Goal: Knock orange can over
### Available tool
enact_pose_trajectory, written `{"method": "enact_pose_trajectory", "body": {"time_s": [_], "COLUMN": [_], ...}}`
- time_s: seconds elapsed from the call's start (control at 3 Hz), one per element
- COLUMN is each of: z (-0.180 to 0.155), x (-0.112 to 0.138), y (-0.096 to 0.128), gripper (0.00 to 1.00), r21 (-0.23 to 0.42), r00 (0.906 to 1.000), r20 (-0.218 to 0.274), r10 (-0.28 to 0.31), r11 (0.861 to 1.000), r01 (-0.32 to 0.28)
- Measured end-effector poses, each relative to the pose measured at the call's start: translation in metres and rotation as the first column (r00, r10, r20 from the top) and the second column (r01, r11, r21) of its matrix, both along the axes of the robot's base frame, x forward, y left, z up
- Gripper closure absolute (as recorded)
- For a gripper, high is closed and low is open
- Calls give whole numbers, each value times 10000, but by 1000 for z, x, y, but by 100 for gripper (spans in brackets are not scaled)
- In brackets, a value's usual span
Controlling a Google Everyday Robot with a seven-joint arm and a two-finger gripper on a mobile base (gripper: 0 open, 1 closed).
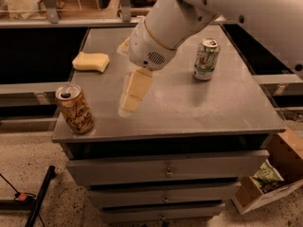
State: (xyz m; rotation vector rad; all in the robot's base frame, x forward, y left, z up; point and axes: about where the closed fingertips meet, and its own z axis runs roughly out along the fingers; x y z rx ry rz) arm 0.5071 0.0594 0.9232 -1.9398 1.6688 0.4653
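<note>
Gripper [129,100], wide open, hangs near the upright orange can [75,109]; a sideways push high on its body should topple it.

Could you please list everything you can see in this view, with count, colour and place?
orange can: one, orange-tan, upright at the table's front-left corner
white and green can: one, red marking, upright on the table's right side
sponge: one, yellow, table's back left
table: one, grey, drawers below
cardboard box: one, brown, floor at lower right, holding a green bag
arm: one, white, reaching in from upper right
gripper: one, cream, above the table, right of the orange can, apart from it
</note>
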Motion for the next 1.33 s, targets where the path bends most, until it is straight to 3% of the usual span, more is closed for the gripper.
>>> {"method": "enact_pose_trajectory", "body": {"time_s": [0.33,0.67,1.0,1.33], "z": [-8,-14,-18,-24], "x": [-4,-12,-23,-32], "y": [36,67,87,102], "gripper": [0,0,0,0], "r21": [1857,3749,5003,6081], "r00": [9959,9827,9658,9496], "r20": [-642,-1365,-1873,-2189], "r10": [638,1255,1794,2242], "r11": [9813,9247,8635,7925], "r01": [-509,-660,-634,-469]}}
